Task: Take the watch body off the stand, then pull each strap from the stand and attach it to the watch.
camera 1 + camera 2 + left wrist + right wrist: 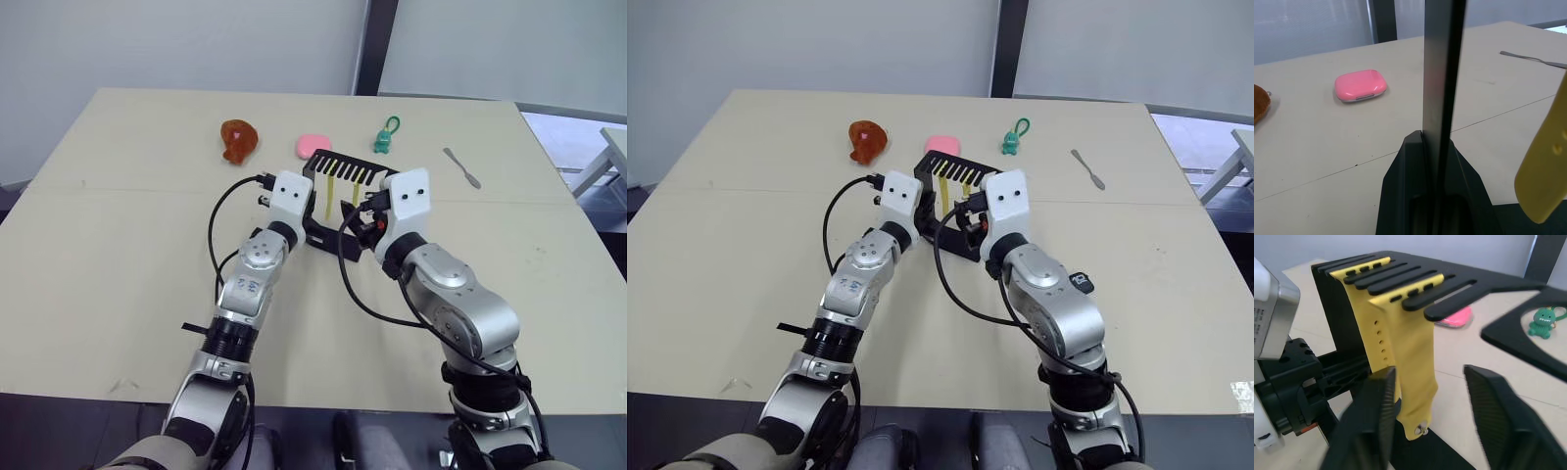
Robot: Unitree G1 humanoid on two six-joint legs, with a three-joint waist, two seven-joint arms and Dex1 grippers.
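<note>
The black stand (343, 166) rests mid-table with two yellow straps (1382, 328) (1418, 367) hanging from its comb-like top arm. My left gripper (1436, 142) is shut on the stand's thin upright (1442, 73), seen edge-on between the fingers. My right gripper (1430, 374) is open in front of the straps. The plain strap's lower end hangs between its fingers (1498, 421), closer to one finger and not clamped. The strap with holes (1547, 166) hangs just behind it. The round hole at the arm's end looks empty, and the watch body is out of view.
Behind the stand lie a brown lumpy object (238, 140), a pink case (313, 145) and a green keyring figure (384, 137). A grey metal spatula (460, 166) lies at the back right. Cables loop from both wrists over the table (118, 245).
</note>
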